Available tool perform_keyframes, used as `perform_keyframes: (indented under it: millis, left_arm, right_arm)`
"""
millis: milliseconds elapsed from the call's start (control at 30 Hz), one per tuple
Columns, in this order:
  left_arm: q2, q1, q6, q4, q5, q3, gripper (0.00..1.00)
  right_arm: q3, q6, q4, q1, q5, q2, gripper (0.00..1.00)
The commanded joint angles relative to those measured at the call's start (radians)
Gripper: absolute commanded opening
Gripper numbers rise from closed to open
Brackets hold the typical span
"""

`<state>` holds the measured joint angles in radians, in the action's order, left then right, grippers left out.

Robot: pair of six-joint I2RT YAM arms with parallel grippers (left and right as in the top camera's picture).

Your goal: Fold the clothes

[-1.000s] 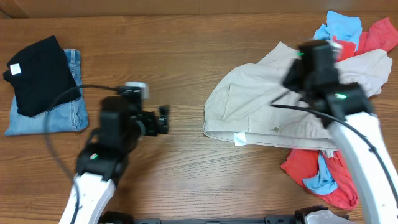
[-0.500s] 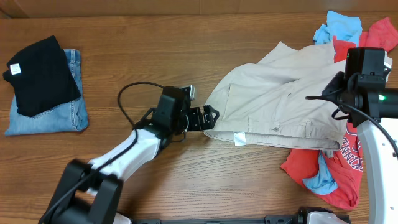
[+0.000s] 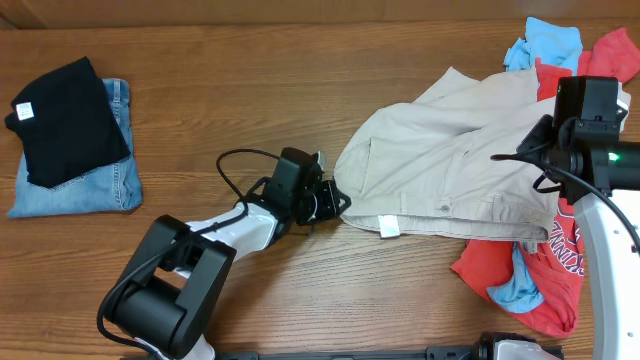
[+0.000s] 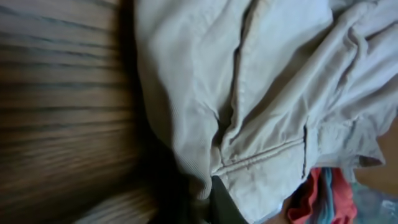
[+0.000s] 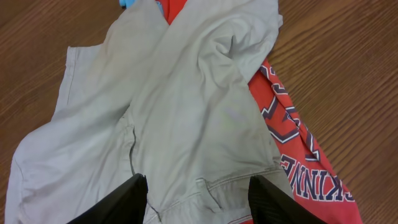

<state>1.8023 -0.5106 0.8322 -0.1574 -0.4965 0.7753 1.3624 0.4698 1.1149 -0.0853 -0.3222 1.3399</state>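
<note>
The trousers (image 3: 450, 165), pale beige and crumpled, lie on the wooden worktop (image 3: 300, 80), spreading from the tips of the left jaws all the way to beneath the right jaws. The left jaws are closed tight on the corner of the waistband (image 4: 261, 183), low against the worktop. In the left wrist view the cloth edge runs straight into the dark fingertip (image 4: 221, 202). Just beyond that pinch, along the waistband, a small white label (image 3: 388, 226) sticks out; its print is too small to read.

The right jaws hang above the far part of the trousers, standing well apart with nothing between them. Their two black fingers (image 5: 118, 202) frame a seam and a pocket edge below.

On the outer side of the right jaws, beside and partly under the trousers, lies a red shirt (image 5: 292, 143). It has navy-and-white block letters, partly covered and not readable whole. Bits of light blue cloth (image 3: 550, 40) lie with it.

Well behind the left jaws, at the other end of the worktop, a black garment (image 3: 65, 125) rests on folded jeans (image 3: 75, 190). Its white tag (image 3: 24, 111) has print too small to read.
</note>
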Motion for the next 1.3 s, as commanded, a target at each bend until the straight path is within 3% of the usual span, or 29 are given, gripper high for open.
perform_keyframes:
  millis: [0,200,300,400,600,700,867,967,1033,1067,1100,1133,1167,1267]
  left_arm:
    - [-0.018,0.014,-0.009,-0.004,-0.087,0.037,0.04]
    - [-0.184,0.130,-0.090,0.039,-0.135,0.259,0.04]
    - [-0.217,0.180,-0.160,0.072,-0.071,0.433,0.04]
    - [-0.214,0.240,-0.228,0.256,0.056,0.599,0.04]
    - [-0.205,0.294,-0.378,0.567,0.341,0.628,0.04]
    - [-0.178,0.305,-0.434,0.645,0.450,0.627,0.06]
    - [-0.109,0.325,-0.510,0.594,0.593,0.627,0.04]
    - [-0.074,0.356,-0.515,0.520,0.604,0.628,0.08]
    - [-0.059,0.382,-0.514,0.480,0.600,0.629,0.13]
    - [-0.056,0.398,-0.510,0.467,0.600,0.629,0.21]
    - [-0.056,0.414,-0.505,0.461,0.600,0.630,0.43]
    - [-0.057,0.430,-0.497,0.465,0.592,0.632,0.80]
    - [-0.058,0.443,-0.496,0.481,0.568,0.640,1.00]
    - [-0.058,0.466,-0.495,0.597,0.386,0.681,1.00]
  right_arm:
    - [0.013,-0.007,-0.002,-0.004,-0.014,-0.008,0.56]
    - [0.013,-0.030,0.021,-0.004,-0.013,-0.008,0.56]
    - [0.013,-0.030,0.028,-0.004,-0.013,-0.008,0.56]
    - [0.013,-0.033,0.032,-0.004,0.005,-0.006,0.56]
    - [-0.016,-0.056,0.038,-0.004,0.010,0.019,0.57]
    - [-0.023,-0.056,0.039,-0.004,0.035,0.058,0.57]
    - [-0.023,-0.055,0.016,-0.004,0.078,0.132,0.58]
    - [-0.023,-0.055,0.013,-0.004,0.080,0.177,0.58]
    - [-0.023,-0.056,0.012,-0.004,0.080,0.203,0.58]
    - [-0.023,-0.058,0.013,-0.004,0.080,0.217,0.58]
    - [-0.023,-0.060,0.012,-0.004,0.080,0.229,0.58]
    - [-0.023,-0.068,0.008,-0.004,0.081,0.244,0.58]
    - [-0.023,-0.077,0.004,-0.004,0.081,0.255,0.58]
    - [-0.023,-0.085,-0.011,-0.004,0.085,0.290,0.58]
